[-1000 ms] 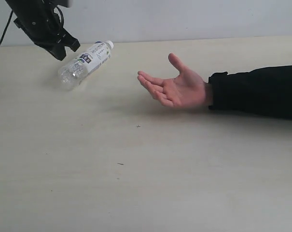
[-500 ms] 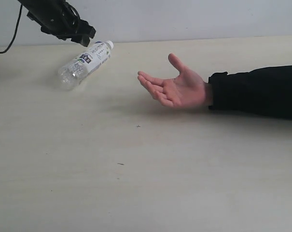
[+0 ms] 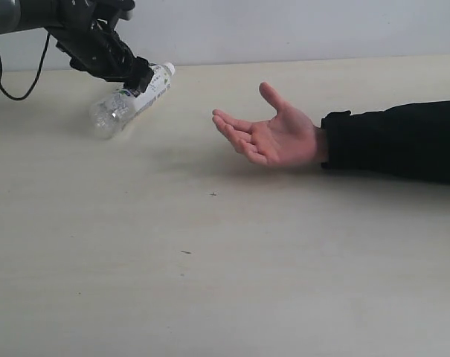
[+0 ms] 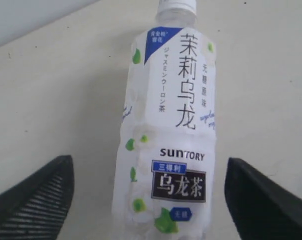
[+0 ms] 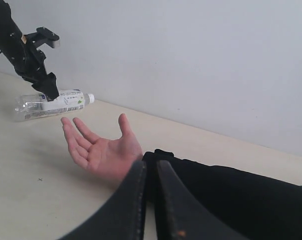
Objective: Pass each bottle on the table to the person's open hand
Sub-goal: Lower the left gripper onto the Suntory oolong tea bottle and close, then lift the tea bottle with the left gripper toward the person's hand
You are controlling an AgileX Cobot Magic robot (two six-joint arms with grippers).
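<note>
One clear bottle (image 3: 108, 113) with a white cap and a white, green and blue label lies on its side on the table (image 3: 210, 268) at the far left, cap pointing right. My left gripper (image 3: 140, 77) hangs open over its label, one finger on each side; in the left wrist view the bottle (image 4: 170, 125) lies between the wide-apart fingers (image 4: 36, 200) without touching them. The person's open hand (image 3: 273, 137) rests palm up right of the bottle with nothing in it. My right gripper (image 5: 150, 167) is shut on nothing, well away from the person's wrist.
The person's black-sleeved forearm (image 3: 403, 141) lies across the right side of the table. A black cable (image 3: 16, 88) hangs behind my left arm. A pale wall (image 3: 284, 30) runs along the table's far edge.
My left gripper has moved right and down from beside the bottle's base to over its label, and its jaws have opened. The bottle and the hand have stayed put.
</note>
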